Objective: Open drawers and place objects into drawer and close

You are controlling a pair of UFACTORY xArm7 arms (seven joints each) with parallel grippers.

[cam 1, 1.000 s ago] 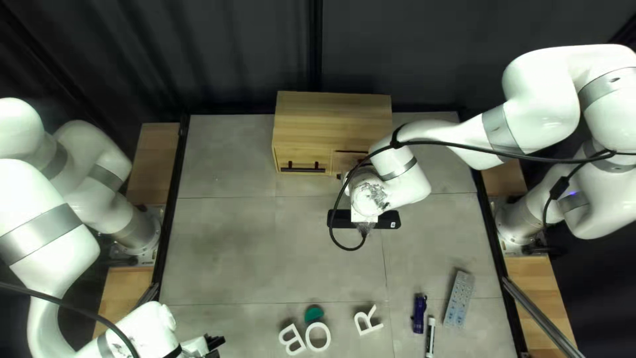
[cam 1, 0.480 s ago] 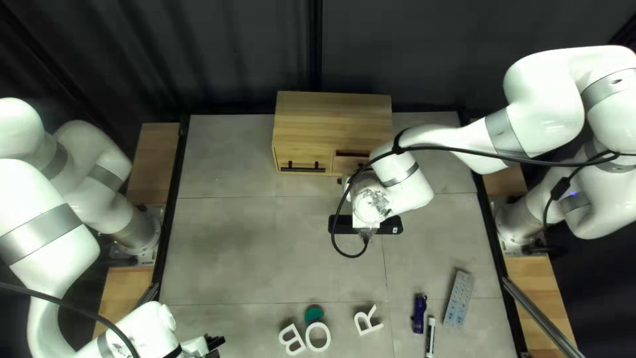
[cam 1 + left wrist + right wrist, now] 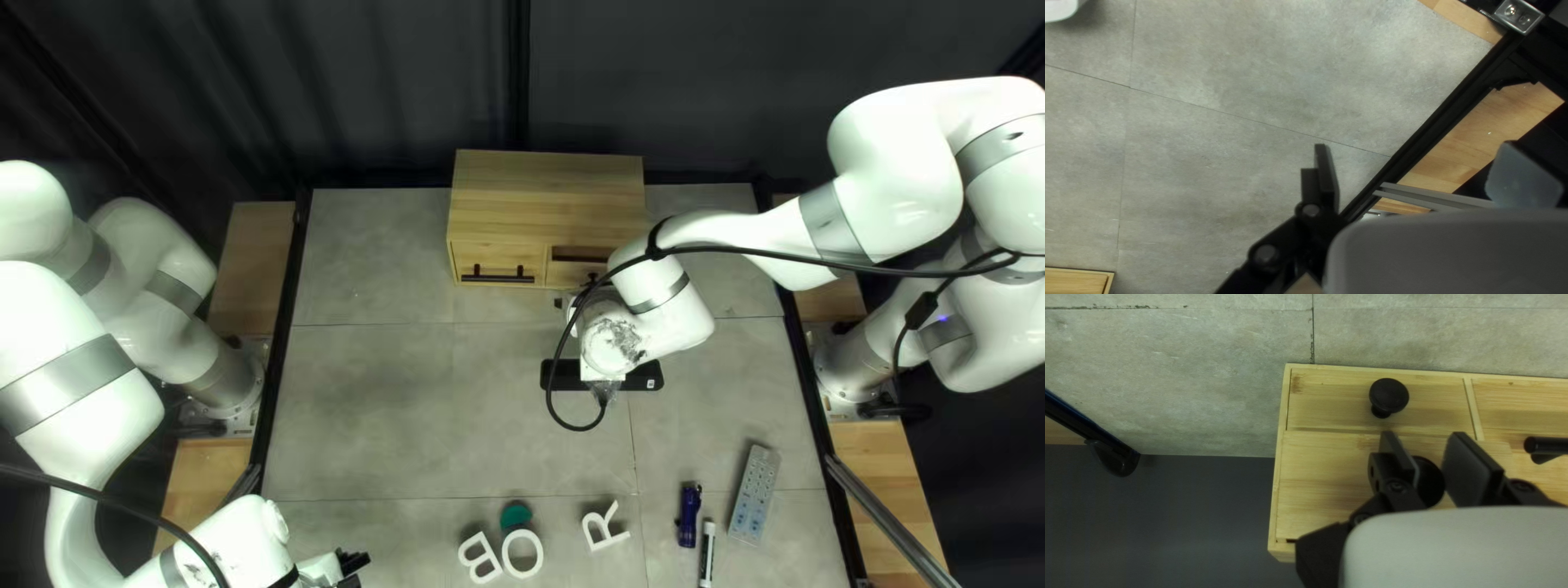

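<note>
the wooden cabinet (image 3: 548, 191) stands at the far edge of the table (image 3: 435, 414), with the right gripper (image 3: 570, 308) at its front. its jaws look clamped on a round black knob (image 3: 1430, 480), though one side of that hold is partly hidden. the drawer (image 3: 1328, 479) bearing it seems to stand out a little from the front, and a second knob (image 3: 1388, 395) sits on the panel just beside. the left gripper (image 3: 357, 571) is by the near left corner, jaws wide apart. along the near edge lie white letters (image 3: 479, 558), a green piece (image 3: 515, 514) just beside one, a dark blue object (image 3: 688, 514), a marker (image 3: 708, 553) and, nearer the right edge, a grey slab (image 3: 754, 493).
</note>
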